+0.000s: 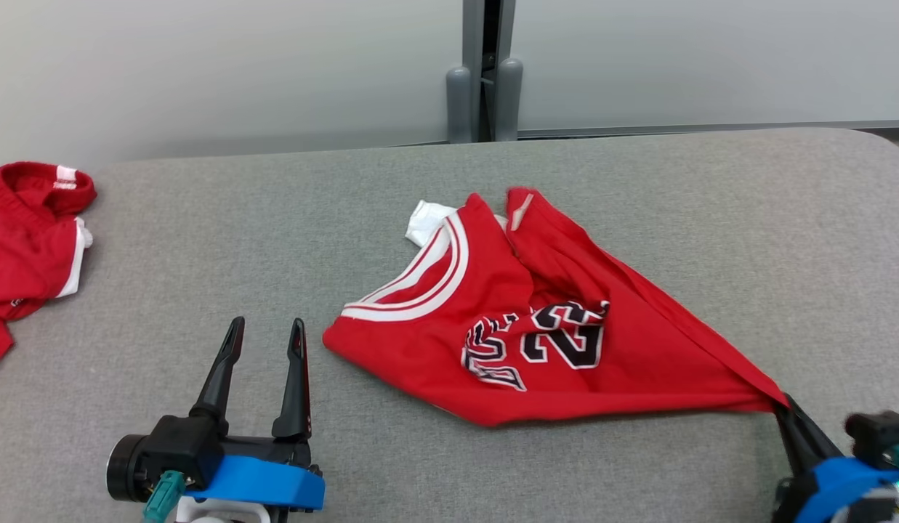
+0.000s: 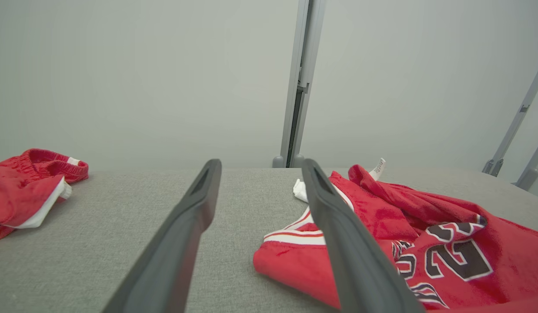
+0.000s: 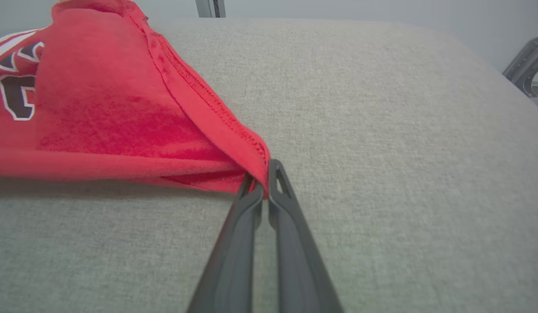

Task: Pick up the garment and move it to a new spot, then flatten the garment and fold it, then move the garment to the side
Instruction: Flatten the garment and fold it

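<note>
Before me lies a grey fabric-covered worktop (image 1: 202,240) with rounded far corners. Behind it stands a pale grey panelled wall (image 1: 202,65), split by an upright grey post (image 1: 472,36) with two rounded feet (image 1: 458,102). To my right lean slanted grey metal struts (image 2: 516,121). The light is soft and even.

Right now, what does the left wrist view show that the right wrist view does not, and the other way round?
Left wrist view's own: the open left hand, its fingers apart, and a second red garment at the far left. Right wrist view's own: the right hand shut on a hem corner of the jersey. Shared: the red jersey with its black number, and the grey table.
</note>
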